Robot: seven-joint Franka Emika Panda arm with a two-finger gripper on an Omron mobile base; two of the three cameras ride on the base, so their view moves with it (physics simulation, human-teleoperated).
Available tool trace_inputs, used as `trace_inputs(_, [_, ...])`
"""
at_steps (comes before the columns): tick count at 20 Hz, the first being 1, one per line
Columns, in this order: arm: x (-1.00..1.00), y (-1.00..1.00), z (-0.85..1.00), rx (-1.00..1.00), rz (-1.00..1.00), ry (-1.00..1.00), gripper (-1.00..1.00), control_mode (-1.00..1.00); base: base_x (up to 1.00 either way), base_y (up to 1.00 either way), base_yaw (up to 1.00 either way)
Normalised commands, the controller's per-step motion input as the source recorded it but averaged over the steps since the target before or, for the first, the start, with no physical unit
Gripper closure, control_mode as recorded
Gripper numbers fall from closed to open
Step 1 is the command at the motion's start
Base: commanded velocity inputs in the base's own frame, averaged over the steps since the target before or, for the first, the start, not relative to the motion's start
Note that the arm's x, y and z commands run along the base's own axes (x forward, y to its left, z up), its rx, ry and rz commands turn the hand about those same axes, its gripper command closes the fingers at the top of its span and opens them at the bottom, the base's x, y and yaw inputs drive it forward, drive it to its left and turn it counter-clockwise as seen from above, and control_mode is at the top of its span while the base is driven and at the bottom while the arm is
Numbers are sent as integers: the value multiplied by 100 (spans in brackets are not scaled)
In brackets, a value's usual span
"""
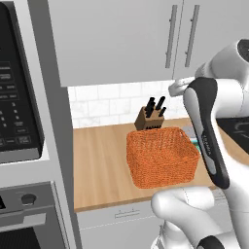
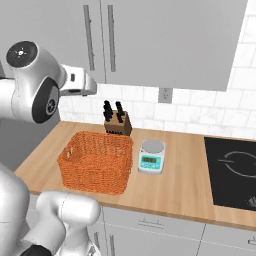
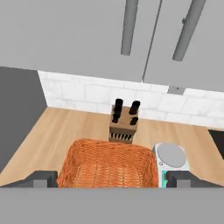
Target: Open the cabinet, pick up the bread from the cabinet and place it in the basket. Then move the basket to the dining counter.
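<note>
Cabinet (image 1: pixel 116 39) doors hang closed in the left base view, the orange basket (image 1: pixel 163 156) on the counter (image 1: pixel 99 160) under them, so every step looks undone. Right base view shows open wood left of the basket, a kitchen scale (image 2: pixel 151 157) just right. Hand view has the gripper (image 3: pixel 112 179) spread wide, empty, above the basket; bread unseen.

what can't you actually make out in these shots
- Bread: nothing shows it; the cabinet doors are shut in every view.
- Basket floor: its near part is cut off by the bottom of the hand view; in the left base view its own front wall hides it.
- Kitchen scale display: too small to read in the right base view.
- Stovetop: cut by the right edge there.
</note>
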Motion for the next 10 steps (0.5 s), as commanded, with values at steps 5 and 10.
trace_inputs(5, [10, 0, 57, 1, 0, -3, -100, -100, 0, 0, 0])
trace_inputs(10, [32, 0, 43, 0, 0, -16, -100, -100, 0, 0, 0])
